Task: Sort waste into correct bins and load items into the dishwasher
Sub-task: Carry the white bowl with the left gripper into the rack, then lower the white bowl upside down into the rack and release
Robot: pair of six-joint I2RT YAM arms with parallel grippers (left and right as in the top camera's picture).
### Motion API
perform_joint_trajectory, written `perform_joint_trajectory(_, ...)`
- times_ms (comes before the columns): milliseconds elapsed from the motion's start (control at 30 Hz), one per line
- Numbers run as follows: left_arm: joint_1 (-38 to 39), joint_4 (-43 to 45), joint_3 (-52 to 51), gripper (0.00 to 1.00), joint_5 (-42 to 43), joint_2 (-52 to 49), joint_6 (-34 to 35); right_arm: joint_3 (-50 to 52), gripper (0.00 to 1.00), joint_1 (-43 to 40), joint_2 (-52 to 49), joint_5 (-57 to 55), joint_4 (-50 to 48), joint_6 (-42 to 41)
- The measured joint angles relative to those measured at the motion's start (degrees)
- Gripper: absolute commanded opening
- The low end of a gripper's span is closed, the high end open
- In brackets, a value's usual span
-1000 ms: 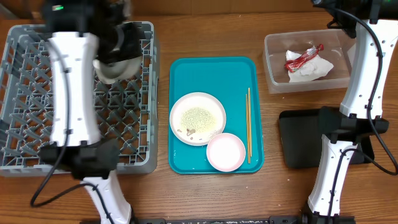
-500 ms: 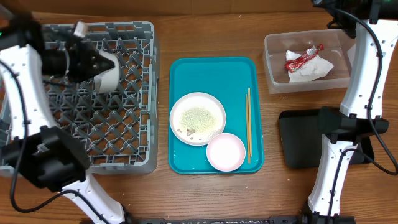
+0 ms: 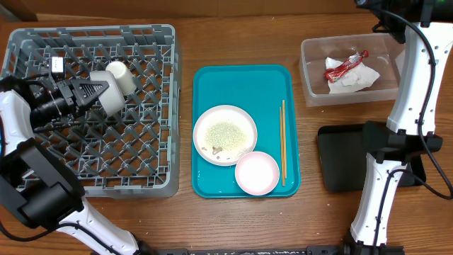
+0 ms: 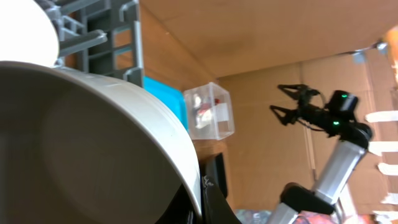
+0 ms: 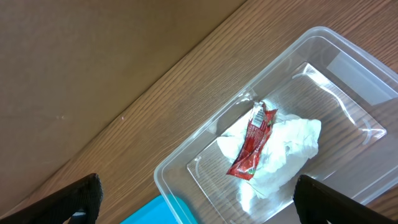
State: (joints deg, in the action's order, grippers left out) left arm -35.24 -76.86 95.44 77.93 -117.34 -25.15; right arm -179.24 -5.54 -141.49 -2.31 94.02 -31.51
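My left gripper (image 3: 98,91) reaches in from the left over the grey dishwasher rack (image 3: 141,163) and is shut on the rim of the white bowl (image 3: 107,101). The bowl (image 4: 93,143) is tilted and fills the lower left of the left wrist view. A small white cup (image 3: 121,76) lies in the rack right beside it. The plate (image 3: 225,134) with pale crumbs, the smaller pale bowl (image 3: 257,173) and the chopsticks (image 3: 283,142) rest on the teal tray (image 3: 212,81). My right gripper (image 5: 202,198) hangs open above the clear tub (image 5: 348,46), which holds the red wrapper (image 5: 252,143) and white napkin (image 5: 289,146).
The clear tub (image 3: 311,92) stands at the back right and the black tray (image 3: 347,159) in front of it, partly under my right arm (image 3: 414,78). Bare wooden table lies between the teal tray and the bins.
My left arm has swung to the left but is still over the rack. The white bowl has moved left and toward the front within the rack, still gripped. The right arm has not moved.
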Motion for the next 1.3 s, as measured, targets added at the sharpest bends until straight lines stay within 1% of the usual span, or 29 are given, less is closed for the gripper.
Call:
perform_joint_trajectory(200,0.4,0.1,-0.5,0.04,2.7,0.0,-2.1,0.0,1.00,0.0,0.0,0.0,0.0,0.0)
perform_joint_trajectory(467,1.1,0.4,-0.8,0.04,2.6,0.0,-4.9,0.0,1.00,0.0,0.0,0.0,0.0,0.0)
perform_joint_trajectory(733,1.5,2.1,-7.7,0.04,3.0,0.0,-7.0,0.0,1.00,0.0,0.0,0.0,0.0,0.0)
perform_joint_trajectory(967,-0.4,3.8,-8.8,0.06,3.9,0.0,-8.1,0.0,1.00,0.0,0.0,0.0,0.0,0.0)
perform_joint_trajectory(1033,-1.3,3.8,-8.9,0.10,3.7,0.0,-8.1,0.0,1.00,0.0,0.0,0.0,0.0,0.0)
perform_joint_trajectory(1067,-1.7,3.8,-8.9,0.14,3.4,0.0,-8.1,0.0,1.00,0.0,0.0,0.0,0.0,0.0)
perform_joint_trajectory(1200,-3.2,3.7,-9.1,0.43,1.6,0.0,-8.1,0.0,1.00,0.0,0.0,0.0,0.0,0.0)
perform_joint_trajectory(1300,-3.7,3.6,-9.1,0.45,-1.5,0.0,-7.0,0.0,1.00,0.0,0.0,0.0,0.0,0.0)
